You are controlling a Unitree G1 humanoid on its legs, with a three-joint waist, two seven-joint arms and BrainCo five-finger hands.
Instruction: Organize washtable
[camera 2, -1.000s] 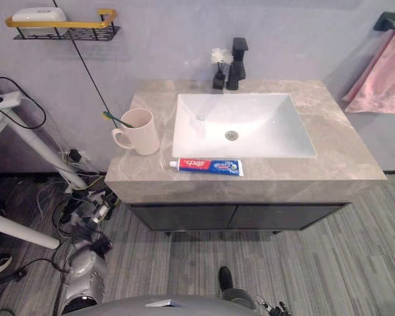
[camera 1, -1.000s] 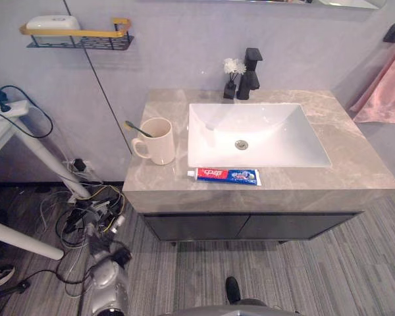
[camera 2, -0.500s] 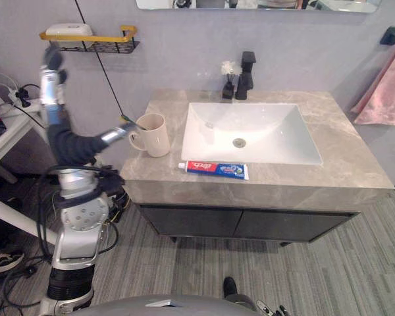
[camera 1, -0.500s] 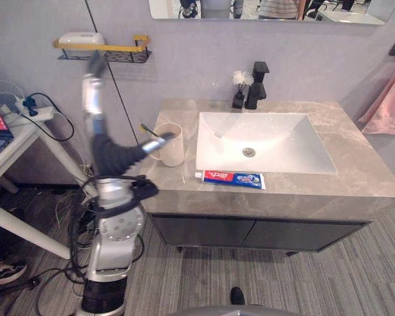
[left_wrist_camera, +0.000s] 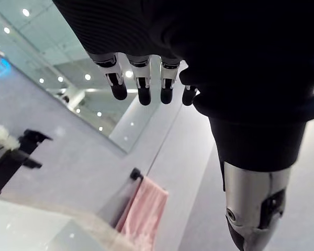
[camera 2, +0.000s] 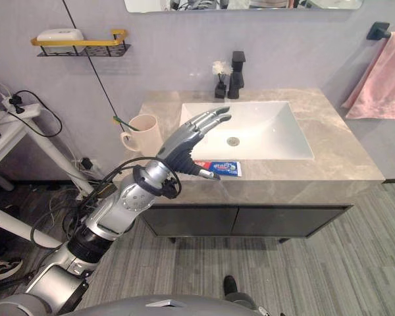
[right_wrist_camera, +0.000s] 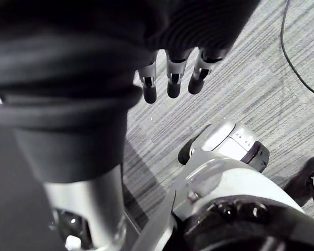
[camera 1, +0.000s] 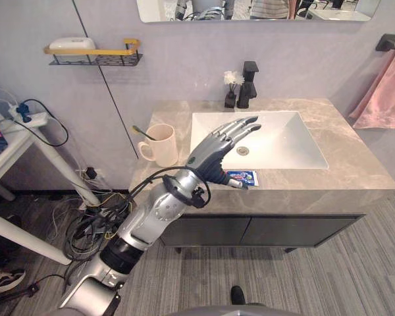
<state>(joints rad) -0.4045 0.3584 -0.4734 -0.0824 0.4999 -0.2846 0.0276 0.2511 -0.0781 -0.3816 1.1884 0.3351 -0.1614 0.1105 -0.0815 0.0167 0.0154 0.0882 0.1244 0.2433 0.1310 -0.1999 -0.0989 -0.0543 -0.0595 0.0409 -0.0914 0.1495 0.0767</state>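
My left hand point(camera 1: 216, 149) hovers open, fingers straight, above the front of the grey marble washtable point(camera 1: 355, 164). It hangs over the left end of a blue and red toothpaste tube point(camera 1: 243, 176) lying along the front edge of the white sink point(camera 1: 283, 141). A cream mug point(camera 1: 162, 145) with a toothbrush point(camera 1: 141, 131) in it stands left of the sink. In the left wrist view the fingers point(left_wrist_camera: 141, 86) point out straight with nothing held. My right hand point(right_wrist_camera: 170, 78) hangs open low over the floor.
A black faucet point(camera 1: 249, 80) and a small vase of white flowers point(camera 1: 232, 89) stand behind the sink. A wall shelf point(camera 1: 95, 58) with a soap box point(camera 1: 70, 43) hangs up left. A pink towel point(camera 1: 382, 89) hangs at the right. A white desk point(camera 1: 13, 141) and cables lie left.
My left arm has swung down from up by the wall shelf to over the washtable's front, the hand now above the toothpaste. The camera has shifted as well.
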